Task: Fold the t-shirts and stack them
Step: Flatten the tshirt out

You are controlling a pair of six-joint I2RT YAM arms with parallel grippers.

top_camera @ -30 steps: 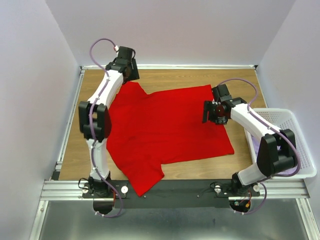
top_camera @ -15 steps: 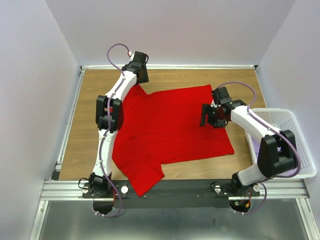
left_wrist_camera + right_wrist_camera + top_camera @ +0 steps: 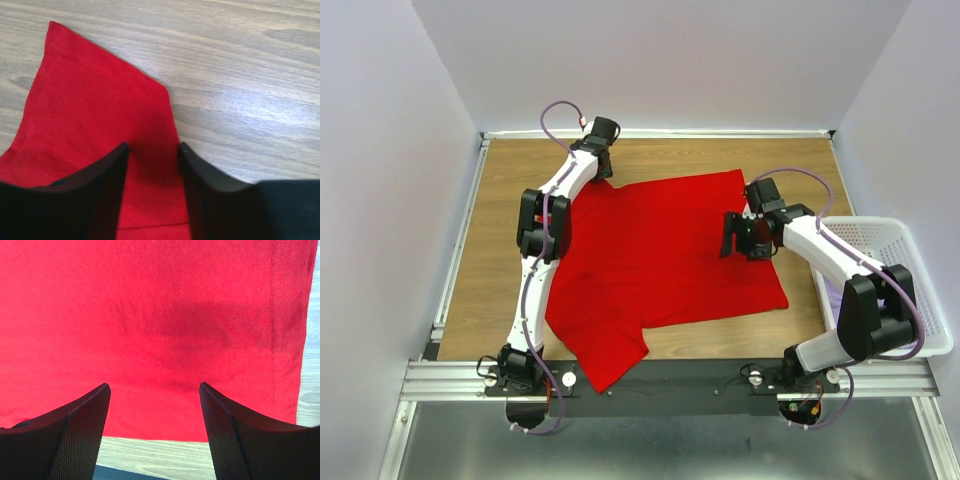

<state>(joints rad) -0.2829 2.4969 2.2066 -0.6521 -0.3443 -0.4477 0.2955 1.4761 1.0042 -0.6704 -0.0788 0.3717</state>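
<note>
A bright red t-shirt (image 3: 660, 250) lies spread flat on the wooden table. My left gripper (image 3: 604, 160) is far back at the shirt's back-left sleeve. In the left wrist view it (image 3: 152, 147) is open, its fingers down on either side of a strip of the red sleeve (image 3: 90, 115). My right gripper (image 3: 730, 238) hovers over the shirt's right part. In the right wrist view it (image 3: 155, 386) is wide open and empty above the red cloth (image 3: 150, 300) near its hemmed edge. A bit of pale lilac cloth (image 3: 827, 290) shows in the basket.
A white lattice basket (image 3: 900, 260) stands at the table's right edge, beside the right arm. Bare wood (image 3: 500, 230) lies left of the shirt and along the back. A metal rail (image 3: 670, 375) runs along the near edge; one sleeve hangs over it.
My left arm has moved down and slightly right, bringing its gripper onto the back-left sleeve. My right gripper has shifted slightly toward the near edge over the shirt. The shirt's left edge has shifted a little.
</note>
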